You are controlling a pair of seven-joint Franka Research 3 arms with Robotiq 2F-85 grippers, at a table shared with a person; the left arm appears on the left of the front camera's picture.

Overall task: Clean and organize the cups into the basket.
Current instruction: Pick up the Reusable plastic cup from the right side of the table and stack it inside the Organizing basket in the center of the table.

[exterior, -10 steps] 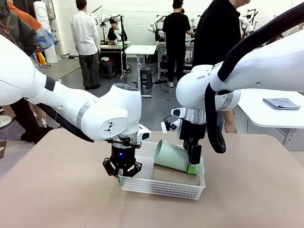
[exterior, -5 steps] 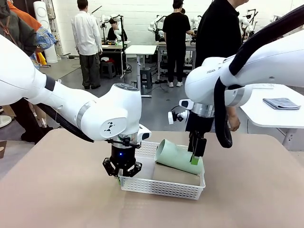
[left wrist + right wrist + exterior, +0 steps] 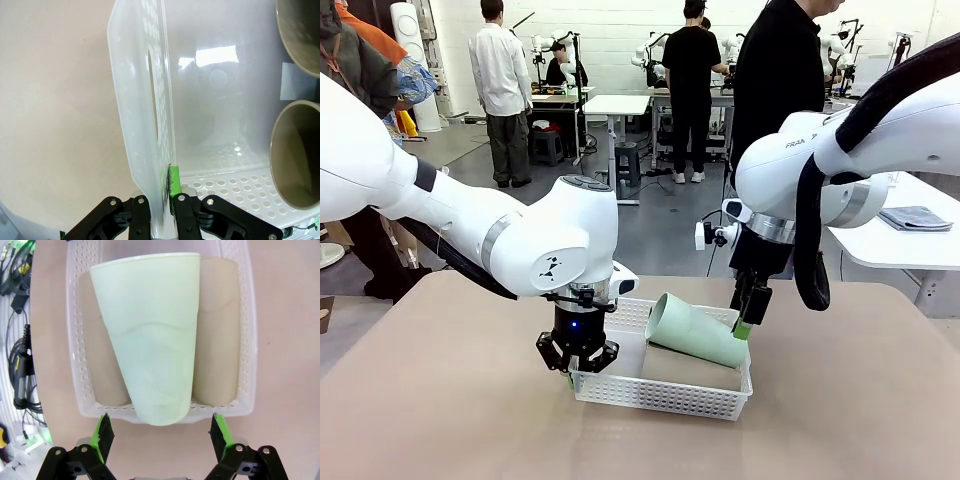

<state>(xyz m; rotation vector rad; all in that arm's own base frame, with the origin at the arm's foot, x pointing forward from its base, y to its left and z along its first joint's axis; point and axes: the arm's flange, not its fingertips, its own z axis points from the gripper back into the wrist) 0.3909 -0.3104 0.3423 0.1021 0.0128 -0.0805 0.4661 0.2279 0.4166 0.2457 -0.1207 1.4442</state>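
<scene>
While the left gripper (image 3: 577, 362) clamps the shallow white perforated plastic basket's (image 3: 660, 393) wall, the right gripper (image 3: 747, 322) hangs open above the pale mint tumbler (image 3: 695, 330) lying across two beige tumblers (image 3: 215, 340) inside.

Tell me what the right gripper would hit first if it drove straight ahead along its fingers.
Most likely the mint green cup: it lies between the open right gripper fingers' line, atop two beige cups in the basket. Depth is unclear.

White back wall (image 3: 610, 30); grey floor (image 3: 650, 225); white tables (image 3: 615, 104); people standing (image 3: 503, 90); tan tabletop (image 3: 450, 400) nearest
</scene>
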